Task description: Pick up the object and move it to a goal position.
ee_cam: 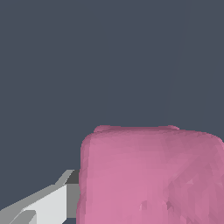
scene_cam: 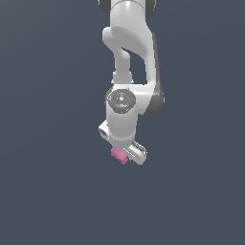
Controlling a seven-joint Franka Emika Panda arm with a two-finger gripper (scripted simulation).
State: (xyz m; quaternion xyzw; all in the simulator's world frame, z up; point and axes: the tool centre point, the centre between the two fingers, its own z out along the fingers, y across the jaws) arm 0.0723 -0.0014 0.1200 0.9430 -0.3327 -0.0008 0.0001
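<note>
The pink cube-like object point(scene_cam: 119, 155) sits at the lower end of my white gripper point(scene_cam: 123, 159), in the middle of the exterior view. It is much smaller than the hand above it. In the wrist view the pink object point(ee_cam: 151, 175) fills a large part of the picture, matte with slightly concave sides. One grey-white finger point(ee_cam: 48, 203) presses against its side; the other finger is hidden behind the lump. The gripper is shut on the object. No goal marker shows in either view.
The white arm point(scene_cam: 129, 52) comes down from the upper edge of the exterior view. All around is a plain dark grey-blue background with no other objects, edges or containers showing.
</note>
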